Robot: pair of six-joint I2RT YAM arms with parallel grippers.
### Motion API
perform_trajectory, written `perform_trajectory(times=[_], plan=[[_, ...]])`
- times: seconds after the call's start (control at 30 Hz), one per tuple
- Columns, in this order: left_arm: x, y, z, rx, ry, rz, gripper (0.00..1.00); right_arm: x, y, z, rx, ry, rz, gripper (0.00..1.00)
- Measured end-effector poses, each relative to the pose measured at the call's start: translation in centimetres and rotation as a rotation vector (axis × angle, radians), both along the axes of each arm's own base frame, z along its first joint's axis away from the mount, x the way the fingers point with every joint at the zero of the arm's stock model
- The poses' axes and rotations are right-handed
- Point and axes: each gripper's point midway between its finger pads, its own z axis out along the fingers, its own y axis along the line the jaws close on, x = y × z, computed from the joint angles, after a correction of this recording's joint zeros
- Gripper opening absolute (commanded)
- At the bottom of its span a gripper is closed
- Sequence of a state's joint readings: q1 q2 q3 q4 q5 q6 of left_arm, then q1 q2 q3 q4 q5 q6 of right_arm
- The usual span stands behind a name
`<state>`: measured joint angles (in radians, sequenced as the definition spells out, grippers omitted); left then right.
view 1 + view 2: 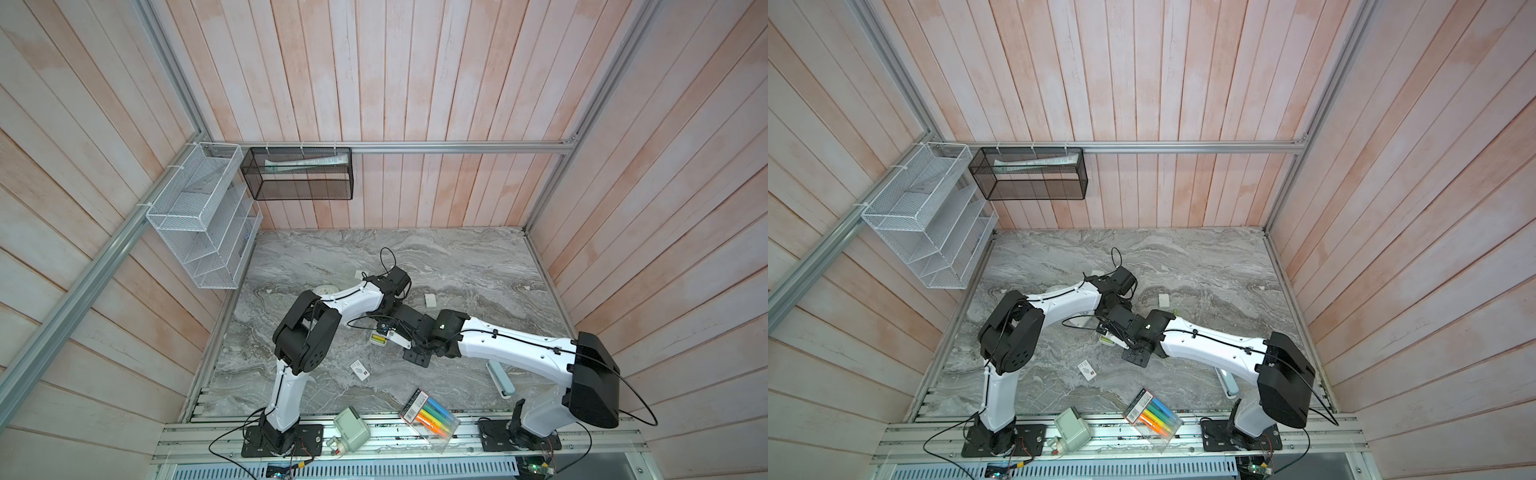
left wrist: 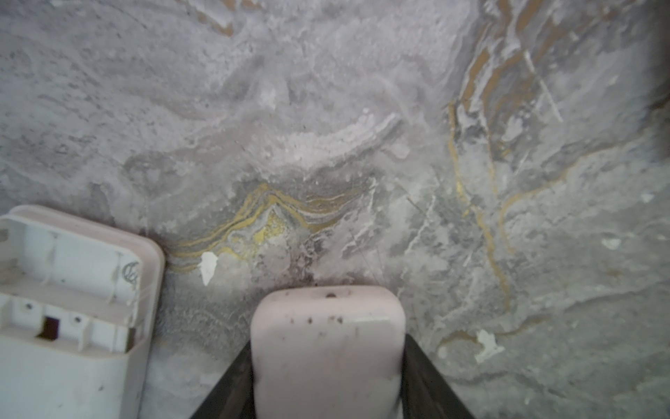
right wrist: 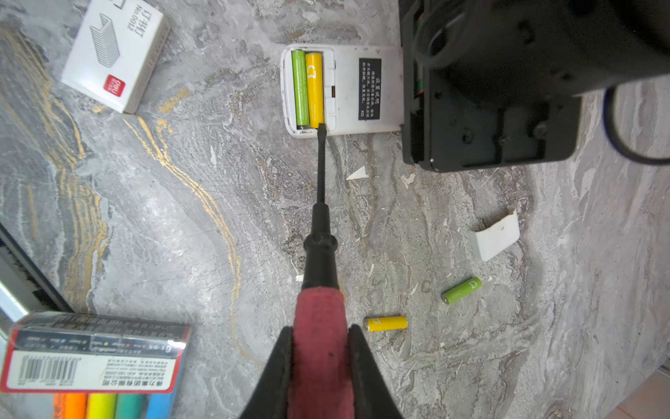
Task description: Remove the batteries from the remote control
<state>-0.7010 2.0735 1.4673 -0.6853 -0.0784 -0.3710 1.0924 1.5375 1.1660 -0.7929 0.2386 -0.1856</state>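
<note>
The white remote control (image 3: 348,90) lies face down with its compartment open. Two batteries sit in it side by side, one green (image 3: 300,89) and one yellow (image 3: 314,89); they also show in a top view (image 1: 377,340). My left gripper (image 2: 328,341) is shut on the remote's other end (image 2: 328,362). My right gripper (image 3: 319,328) is shut on a red-handled screwdriver (image 3: 321,232), whose tip touches the end of the yellow battery. Two more batteries lie loose on the table, yellow (image 3: 385,323) and green (image 3: 461,290).
A second white casing (image 2: 69,308) with an empty open compartment lies beside the held remote. A white cover piece (image 3: 495,235), a staples box (image 3: 116,54) and a marker pack (image 3: 90,359) lie around. A stapler (image 1: 500,380) sits under the right arm.
</note>
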Motion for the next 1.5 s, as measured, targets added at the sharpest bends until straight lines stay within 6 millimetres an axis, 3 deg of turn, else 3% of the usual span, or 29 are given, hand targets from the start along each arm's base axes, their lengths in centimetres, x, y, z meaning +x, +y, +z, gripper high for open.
perform_trajectory(times=[0.17, 0.37, 0.53, 0.77, 0.9, 1.1, 1.5], plan=[[0.0, 0.0, -0.1, -0.004, -0.002, 0.003, 0.56, 0.1, 0.6, 0.2, 0.045, -0.008, -0.004, 0.00], [0.2, -0.2, 0.1, -0.034, -0.012, 0.016, 0.74, -0.4, 0.5, 0.6, 0.141, -0.015, -0.037, 0.00], [0.9, -0.1, 0.3, -0.061, -0.020, 0.035, 0.79, -0.7, 0.6, 1.4, 0.249, -0.020, -0.076, 0.00], [1.7, 0.8, 0.5, -0.087, -0.022, 0.064, 0.86, -0.7, 2.7, 1.9, 0.394, 0.004, -0.120, 0.00], [1.5, 1.1, 0.8, -0.112, -0.015, 0.065, 0.92, -1.0, 3.7, 0.9, 0.404, 0.053, -0.125, 0.00], [0.9, 1.7, 1.0, -0.145, 0.014, 0.068, 0.94, -2.0, 4.5, -1.5, 0.361, 0.117, -0.122, 0.00], [1.0, 2.3, 1.2, -0.164, 0.027, 0.082, 0.95, -1.7, 5.1, -2.2, 0.353, 0.123, -0.186, 0.00]])
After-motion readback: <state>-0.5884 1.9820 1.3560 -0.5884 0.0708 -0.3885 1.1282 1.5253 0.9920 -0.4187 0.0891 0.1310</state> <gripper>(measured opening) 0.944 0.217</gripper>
